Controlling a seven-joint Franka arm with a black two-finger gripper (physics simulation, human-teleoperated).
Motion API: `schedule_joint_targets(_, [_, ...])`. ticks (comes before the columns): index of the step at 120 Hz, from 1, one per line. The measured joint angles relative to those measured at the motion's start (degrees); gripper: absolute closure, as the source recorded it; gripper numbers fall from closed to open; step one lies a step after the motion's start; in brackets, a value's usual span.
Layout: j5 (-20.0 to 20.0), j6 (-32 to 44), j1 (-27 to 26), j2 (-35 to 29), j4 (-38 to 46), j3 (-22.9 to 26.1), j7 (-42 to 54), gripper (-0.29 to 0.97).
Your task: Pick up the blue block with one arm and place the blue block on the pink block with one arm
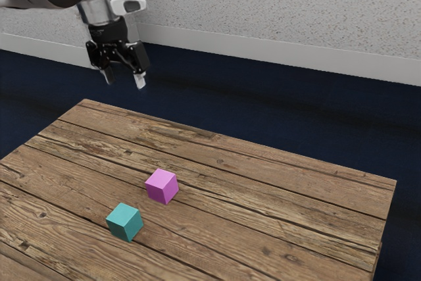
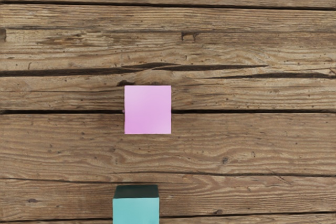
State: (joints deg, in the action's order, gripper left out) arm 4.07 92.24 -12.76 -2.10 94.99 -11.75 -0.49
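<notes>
Blue block [image 1: 124, 221] is set near pink block [image 1: 162, 185]. The hand [image 1: 125, 81] is held open and empty, high up. Pink block could be bumped if aim is missed.

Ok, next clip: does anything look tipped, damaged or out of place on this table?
Nothing stands out. The pink block and the blue block, which looks more teal, both sit flat on the wooden table, apart from each other and with no visible damage. The gripper hangs open above the table, holding nothing.
</notes>
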Motion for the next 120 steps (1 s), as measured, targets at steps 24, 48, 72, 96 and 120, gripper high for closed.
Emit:
schedule_joint_targets(24, [-2.35, 5.28, 3.81, -7.36, 13.89, 2.67, 0.25, 0.00])
schedule_joint_targets(48, [-7.83, 20.95, 8.21, -17.77, 40.77, 7.39, 0.26, 0.00])
schedule_joint_targets(72, [-9.10, 34.03, 8.61, -17.86, 51.00, 10.50, 0.13, 0.00])
schedule_joint_targets(96, [-6.91, 40.46, 8.70, -15.20, 54.06, 10.69, -1.62, 0.01])
schedule_joint_targets(120, [-5.69, 43.49, 9.35, -12.11, 55.19, 10.70, -3.26, 0.00])
